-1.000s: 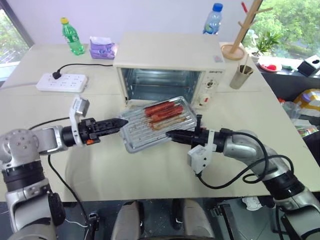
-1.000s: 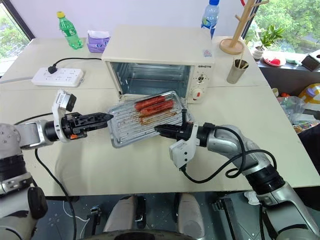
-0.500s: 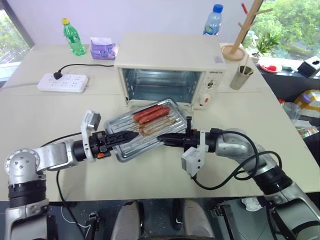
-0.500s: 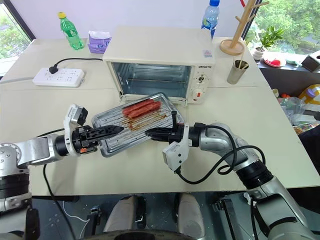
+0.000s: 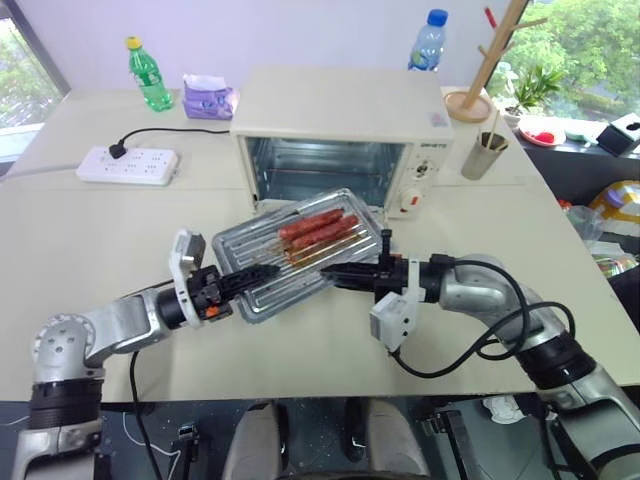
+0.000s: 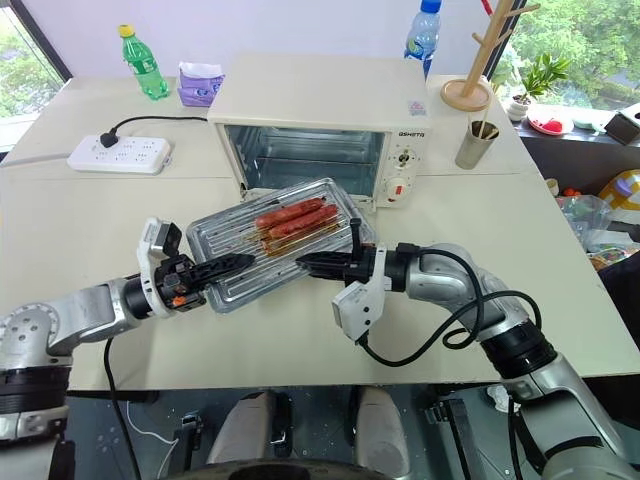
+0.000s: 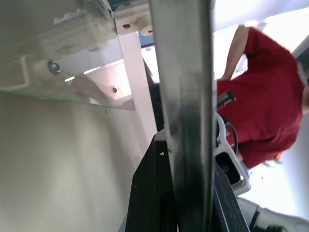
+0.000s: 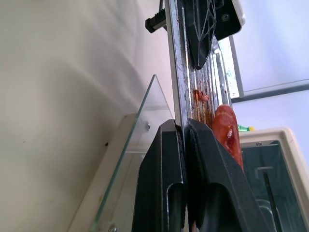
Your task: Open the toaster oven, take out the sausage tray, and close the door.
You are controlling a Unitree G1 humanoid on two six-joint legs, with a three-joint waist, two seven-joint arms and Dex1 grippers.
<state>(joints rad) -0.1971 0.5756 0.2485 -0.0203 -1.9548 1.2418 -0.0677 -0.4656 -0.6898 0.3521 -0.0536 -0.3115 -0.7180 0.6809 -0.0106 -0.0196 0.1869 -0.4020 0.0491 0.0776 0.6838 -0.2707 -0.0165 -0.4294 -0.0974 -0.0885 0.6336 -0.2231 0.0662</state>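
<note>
At mid-frame the sausage tray (image 5: pixel 298 250) hangs between both grippers. The left gripper (image 5: pixel 262 271) pinches its lower-left rim; the right gripper (image 5: pixel 335 276) pinches its lower-right edge.

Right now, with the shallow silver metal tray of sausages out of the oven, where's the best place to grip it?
Grip the shallow silver ribbed tray by its thin flat rim, from the left end and the front side, fingers level. The sausages fill the middle, so only the edges are free. The left gripper and right gripper are already shut on adjoining rims, holding it above the table.
</note>
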